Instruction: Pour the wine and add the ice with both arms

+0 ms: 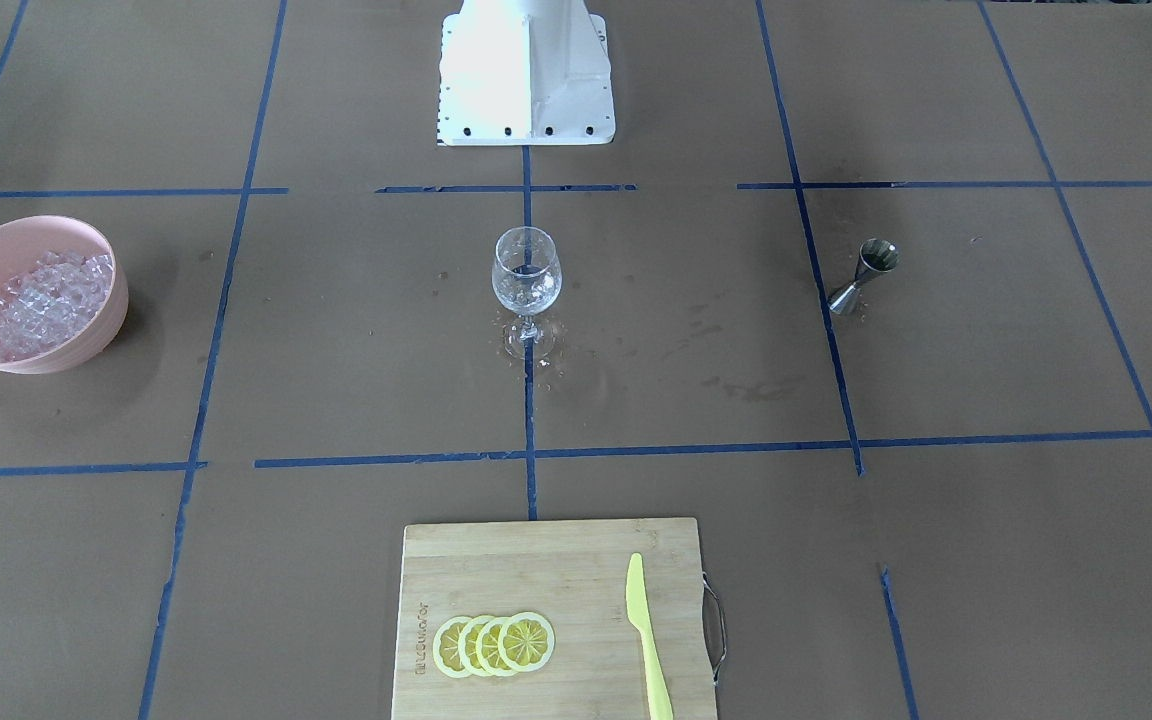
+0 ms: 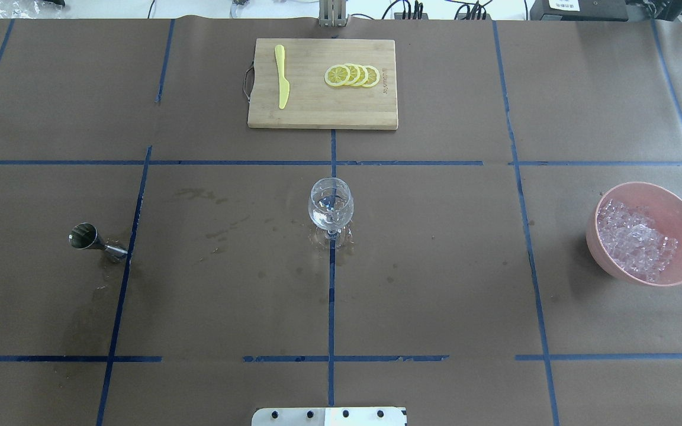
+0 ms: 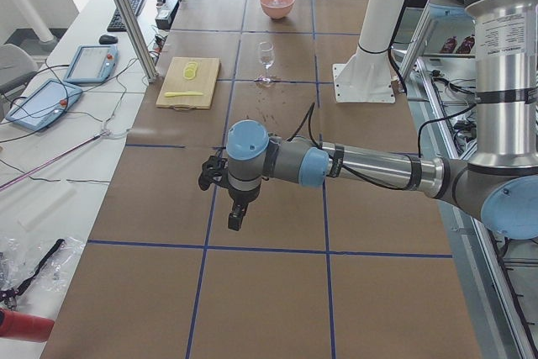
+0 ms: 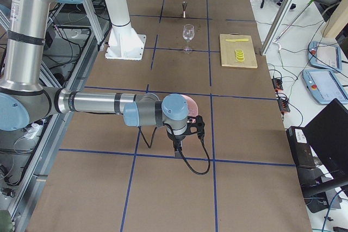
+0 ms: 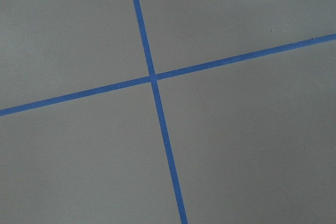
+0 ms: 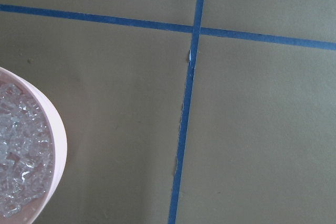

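Nearest you in the front-facing view is the cutting board (image 1: 536, 570), at your edge of the counter (image 1: 336, 350). On it lie four overlapping lemon slices (image 1: 494, 644), with a yellow knife (image 1: 646, 640) beside them and apart from them. Past the board, the stemmed glass (image 1: 526, 275) stands upright on the centre tape line, with damp marks on the paper around its foot. The ice (image 1: 41, 300) is heaped in the pink bowl (image 1: 86, 345), well out on the robot's right side. A small metal measuring cup (image 1: 864, 277) stands on the robot's left side. The white base (image 1: 526, 70) is at the far edge.

From the counter's ends you see both arms stretched well above the paper. The left arm (image 3: 370, 170) holds its pincer (image 3: 235, 216) pointing down above a tape line, well apart from the glass. The right arm (image 4: 98, 102) holds its pincer (image 4: 179, 148) just beside the bowl, and the right wrist camera catches the bowl's rim and ice at its left edge. You cannot tell from these angles whether either pincer is spread or pressed together.
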Robot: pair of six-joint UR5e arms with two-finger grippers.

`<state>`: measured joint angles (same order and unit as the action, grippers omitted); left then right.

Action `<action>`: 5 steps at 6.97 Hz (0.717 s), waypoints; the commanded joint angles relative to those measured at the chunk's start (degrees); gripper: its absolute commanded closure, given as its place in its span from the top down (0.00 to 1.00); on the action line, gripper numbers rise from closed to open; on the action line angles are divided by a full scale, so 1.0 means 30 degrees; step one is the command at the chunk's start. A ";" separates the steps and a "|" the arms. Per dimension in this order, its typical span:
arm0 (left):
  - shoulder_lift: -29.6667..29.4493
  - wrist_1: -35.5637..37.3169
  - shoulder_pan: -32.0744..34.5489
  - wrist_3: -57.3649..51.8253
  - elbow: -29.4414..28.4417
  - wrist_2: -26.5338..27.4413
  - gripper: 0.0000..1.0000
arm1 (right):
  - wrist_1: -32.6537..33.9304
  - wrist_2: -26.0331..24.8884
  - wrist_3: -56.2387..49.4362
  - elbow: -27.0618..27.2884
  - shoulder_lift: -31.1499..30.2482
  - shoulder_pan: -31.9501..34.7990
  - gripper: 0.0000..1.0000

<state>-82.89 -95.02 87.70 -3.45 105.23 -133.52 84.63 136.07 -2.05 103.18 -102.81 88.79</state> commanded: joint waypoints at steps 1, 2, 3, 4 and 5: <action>-0.0084 -0.1393 -0.0023 -0.0140 -0.0067 -0.0053 1.00 | -0.0608 0.0549 0.0097 0.1105 0.0052 -0.0095 1.00; -0.0114 -0.3345 -0.0023 0.0092 -0.0792 -0.0111 1.00 | -0.0671 0.0493 0.0068 0.0940 0.0255 -0.0095 1.00; -0.0027 -0.5946 0.0006 -0.0051 -0.1554 -0.0141 1.00 | -0.0672 0.1508 0.0155 0.1026 0.0228 -0.0066 1.00; 0.0090 -0.9192 0.0006 0.0006 -0.2054 -0.0141 1.00 | -0.0672 0.1779 0.0098 0.0794 0.0169 -0.0094 1.00; -0.0228 -1.3140 0.0006 0.0760 -0.3016 -0.0025 1.00 | -0.0643 0.1753 0.0097 0.0734 0.0227 -0.0095 1.00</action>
<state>-83.01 -121.41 87.70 -2.89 99.15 -133.84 82.67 140.78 -1.73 105.70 -102.22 88.53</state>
